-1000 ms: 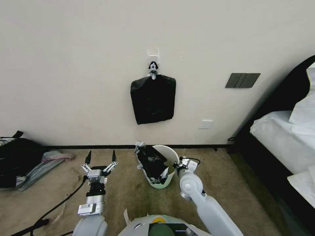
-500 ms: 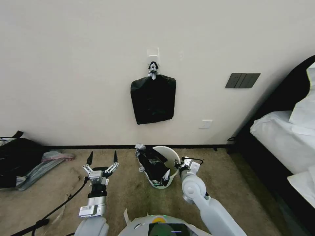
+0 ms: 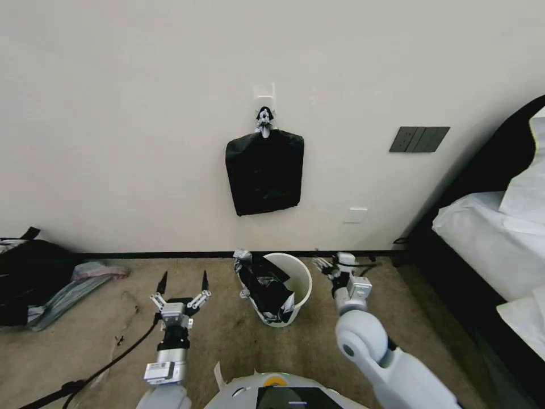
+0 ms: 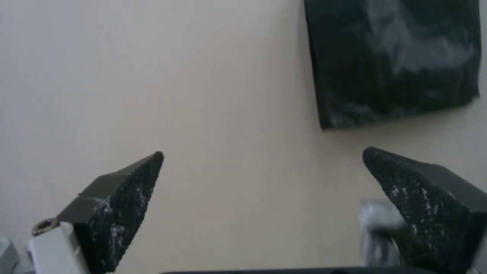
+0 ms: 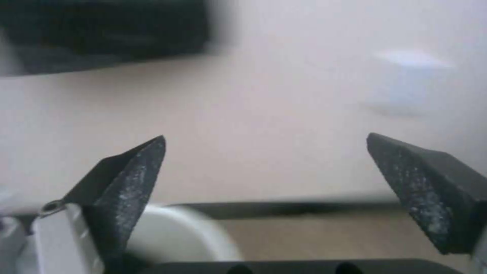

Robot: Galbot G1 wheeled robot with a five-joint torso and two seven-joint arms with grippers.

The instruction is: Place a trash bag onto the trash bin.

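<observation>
A black bundle (image 3: 264, 172) hangs from a hook (image 3: 264, 97) on the wall above the trash bin (image 3: 295, 271), with a dark switch plate (image 3: 419, 139) and a bed (image 3: 494, 238) off to the right and a dark bag (image 3: 28, 278) lying on the carpet to the left. The white bin stands upright by the baseboard, mouth up. The trash bag (image 3: 265, 287) is draped over its left rim, crumpled, running from the rim down the near side. The left gripper (image 3: 183, 279) points up at the wall left of the bin, fingers spread. The right gripper (image 3: 329, 263) sits just right of the rim, its fingers spread and holding nothing.
</observation>
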